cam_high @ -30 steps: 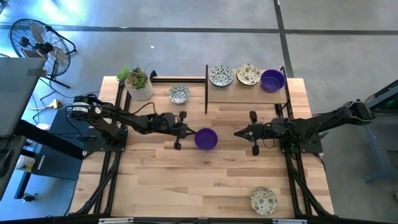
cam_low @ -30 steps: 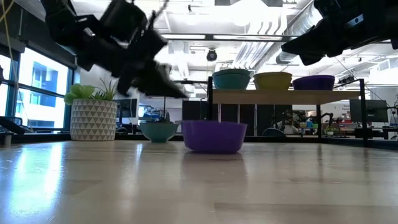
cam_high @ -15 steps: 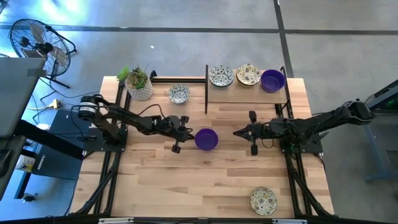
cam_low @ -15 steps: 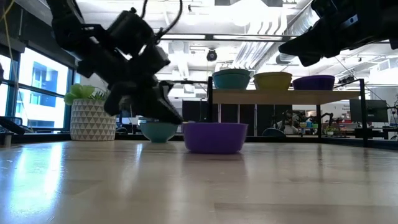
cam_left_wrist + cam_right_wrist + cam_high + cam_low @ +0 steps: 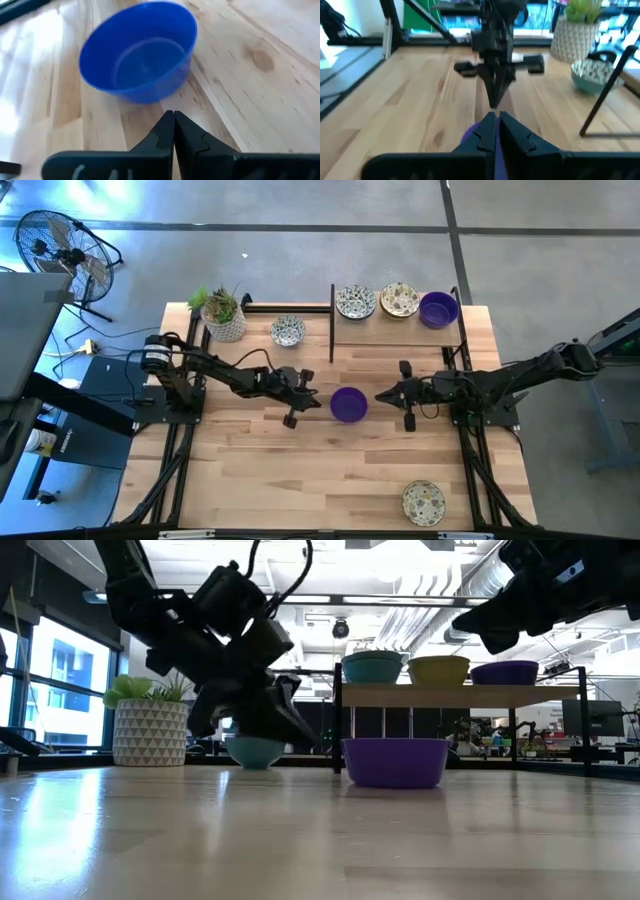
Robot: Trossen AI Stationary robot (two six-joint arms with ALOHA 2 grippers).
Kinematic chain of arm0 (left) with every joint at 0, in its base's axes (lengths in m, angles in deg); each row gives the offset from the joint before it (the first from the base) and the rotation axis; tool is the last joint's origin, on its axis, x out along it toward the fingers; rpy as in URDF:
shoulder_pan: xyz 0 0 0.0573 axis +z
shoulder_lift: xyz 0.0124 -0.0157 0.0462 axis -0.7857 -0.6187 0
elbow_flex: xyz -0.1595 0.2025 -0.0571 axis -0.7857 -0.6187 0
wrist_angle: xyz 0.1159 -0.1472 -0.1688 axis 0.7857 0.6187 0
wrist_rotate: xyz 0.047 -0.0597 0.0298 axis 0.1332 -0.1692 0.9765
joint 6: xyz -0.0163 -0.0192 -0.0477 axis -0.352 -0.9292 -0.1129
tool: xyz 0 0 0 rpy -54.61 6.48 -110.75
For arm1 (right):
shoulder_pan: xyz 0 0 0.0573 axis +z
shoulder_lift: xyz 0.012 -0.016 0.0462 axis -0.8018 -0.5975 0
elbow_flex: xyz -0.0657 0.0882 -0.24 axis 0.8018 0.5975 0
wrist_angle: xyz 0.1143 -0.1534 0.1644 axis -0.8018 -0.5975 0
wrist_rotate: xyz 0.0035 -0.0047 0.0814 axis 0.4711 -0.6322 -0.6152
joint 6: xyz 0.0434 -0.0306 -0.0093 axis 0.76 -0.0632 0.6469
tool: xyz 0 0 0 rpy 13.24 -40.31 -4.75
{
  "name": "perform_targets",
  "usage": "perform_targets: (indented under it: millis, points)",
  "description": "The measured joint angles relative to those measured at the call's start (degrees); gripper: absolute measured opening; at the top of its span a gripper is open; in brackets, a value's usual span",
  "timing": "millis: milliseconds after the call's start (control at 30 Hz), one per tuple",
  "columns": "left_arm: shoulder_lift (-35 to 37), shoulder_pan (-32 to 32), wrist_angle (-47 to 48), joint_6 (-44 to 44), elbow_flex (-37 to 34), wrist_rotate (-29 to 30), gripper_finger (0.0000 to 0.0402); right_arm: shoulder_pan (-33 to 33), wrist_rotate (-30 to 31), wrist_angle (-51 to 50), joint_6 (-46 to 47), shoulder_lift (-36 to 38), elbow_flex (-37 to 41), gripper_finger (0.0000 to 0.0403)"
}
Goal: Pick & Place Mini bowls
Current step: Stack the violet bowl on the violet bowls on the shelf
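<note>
A purple mini bowl (image 5: pixel 348 404) stands upright on its base in the middle of the table; it looks blue in the left wrist view (image 5: pixel 140 50). My left gripper (image 5: pixel 318 402) is shut and low over the wood just left of the bowl. Its fingertips (image 5: pixel 173 116) point slantwise down at the bowl's wall, and a strip of bare wood shows between. My right gripper (image 5: pixel 379 395) is shut and hangs above the table right of the bowl, pointing at it (image 5: pixel 496 116).
A raised shelf (image 5: pixel 400 320) at the back holds two patterned bowls (image 5: pixel 355 302) and a purple one (image 5: pixel 438 309). Another patterned bowl (image 5: pixel 288 331) and a white plant pot (image 5: pixel 223 315) stand at the back left. One patterned bowl (image 5: pixel 423 502) sits near the front right.
My left gripper, shut throughout, has gone down and toward the table's front edge, up to the purple bowl. The bowl has slid along the table toward my right gripper, staying upright.
</note>
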Motion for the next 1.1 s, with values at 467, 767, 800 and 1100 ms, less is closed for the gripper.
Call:
perform_targets:
  millis: [467,767,800,1100]
  points:
    - [4.0,1.0,-21.0,1.4,-8.1,-2.3,0.0,0.1,0.0,-26.8,2.7,-15.0,-19.1,0.0091]
    - [4.0,0.9,-40.2,-0.2,-18.0,0.4,0.0,2.9,-1.5,-40.8,1.6,-29.5,-34.6,0.0126]
    - [4.0,0.9,-40.7,-0.3,-18.7,0.8,0.0,3.1,-1.5,-42.5,1.5,-31.1,-36.2,0.0131]
    - [4.0,0.8,-41.0,-1.6,-19.7,1.9,0.0,3.4,1.0,-56.6,-1.6,-44.8,-48.2,0.015]
